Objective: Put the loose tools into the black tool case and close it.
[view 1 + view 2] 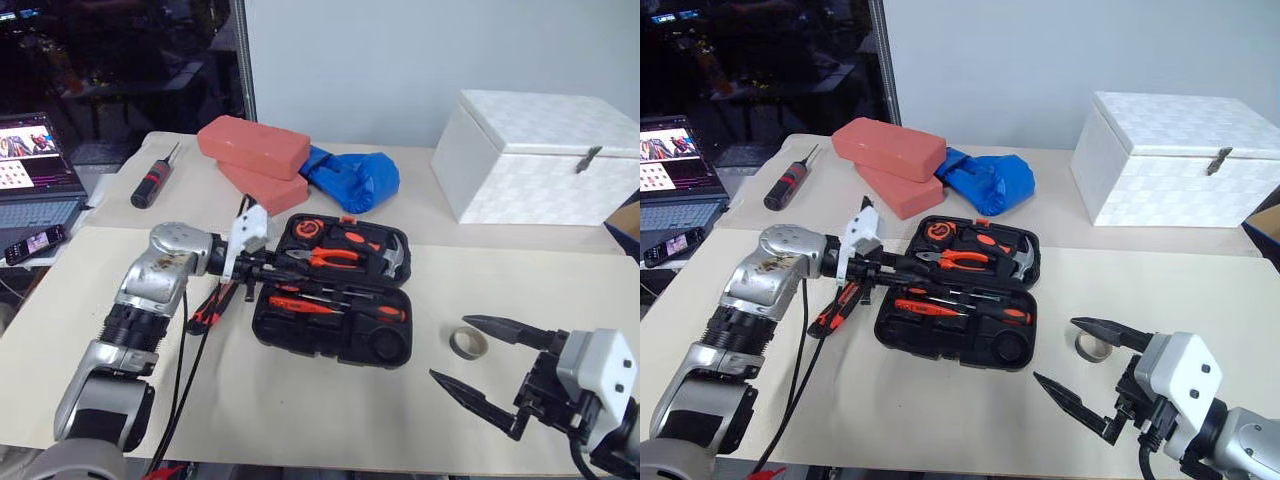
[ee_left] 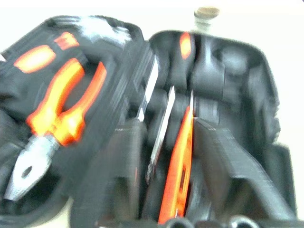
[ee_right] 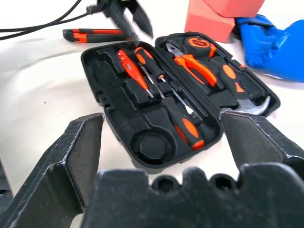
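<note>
Clearly the tape roll (image 1: 468,343), lower right beside the open black tool case (image 1: 333,341), lies just beyond the right gripper (image 1: 480,360), whose jaws gape wide and empty.

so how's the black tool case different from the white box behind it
The black tool case lies open at the table's middle, tools showing in its moulded recesses; the white box sits shut at the far right corner. The case is low, flat and dark; the box is taller, bulkier and pale. Both are hinged containers resting on the same table.
</note>
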